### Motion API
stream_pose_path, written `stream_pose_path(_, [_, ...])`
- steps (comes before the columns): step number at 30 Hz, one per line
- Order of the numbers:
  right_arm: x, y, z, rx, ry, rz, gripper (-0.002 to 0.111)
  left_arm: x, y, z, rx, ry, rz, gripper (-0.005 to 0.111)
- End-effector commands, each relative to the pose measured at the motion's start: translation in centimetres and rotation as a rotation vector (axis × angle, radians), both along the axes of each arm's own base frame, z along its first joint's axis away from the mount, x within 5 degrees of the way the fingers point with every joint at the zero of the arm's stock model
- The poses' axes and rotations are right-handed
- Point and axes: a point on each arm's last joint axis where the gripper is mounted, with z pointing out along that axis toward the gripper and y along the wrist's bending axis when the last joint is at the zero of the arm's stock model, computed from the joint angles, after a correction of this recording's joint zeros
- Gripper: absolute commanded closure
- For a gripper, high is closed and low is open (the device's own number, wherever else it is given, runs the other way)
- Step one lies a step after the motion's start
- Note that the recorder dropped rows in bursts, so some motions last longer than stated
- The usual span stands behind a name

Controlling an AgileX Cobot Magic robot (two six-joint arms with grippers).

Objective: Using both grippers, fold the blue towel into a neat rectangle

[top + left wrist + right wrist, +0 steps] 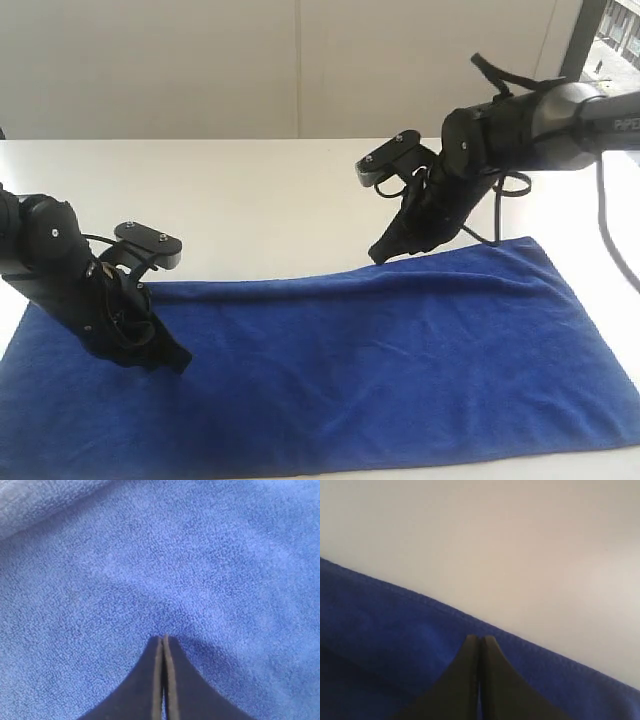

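Towel [380, 370] runs lengthwise left-right; both jaws clenched empty, left above its left end, right at its far hem.

One marking I can read
White letters "PIPE" on my right arm [585, 118], cut off by the picture's edge; nothing else legible.

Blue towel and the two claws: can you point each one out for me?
blue towel [380, 360], exterior view, middle of the spread cloth.
left claw [164, 640], left wrist view, tips of its shut fingers, over the towel.
right claw [479, 639], right wrist view, tips of its shut fingers, by the towel's edge.
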Motion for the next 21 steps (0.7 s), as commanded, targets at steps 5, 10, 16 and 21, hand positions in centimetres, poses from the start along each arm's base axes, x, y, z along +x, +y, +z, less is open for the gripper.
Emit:
stream_pose_path(5, [1.7,0.1,-2.3,-0.008,0.012,0.010,0.108,-0.7,-0.1,-1.5,0.015,0.071,-0.001,0.107])
stream_pose_path(10, [2.0,0.1,-3.3,-0.022,0.024,0.018,0.108,-0.7,-0.1,-1.5,0.016,0.072,-0.001,0.107])
stream_pose_path(16, [2.8,0.1,-3.5,-0.047,-0.013,0.033,0.108,-0.8,-0.1,-1.6,0.018,0.083,-0.004,0.107])
stream_pose_path(21, [3.4,-1.3,-3.5,-0.103,-0.051,-0.001,0.108,-0.9,-0.1,-1.6,0.020,0.094,-0.006,0.107])
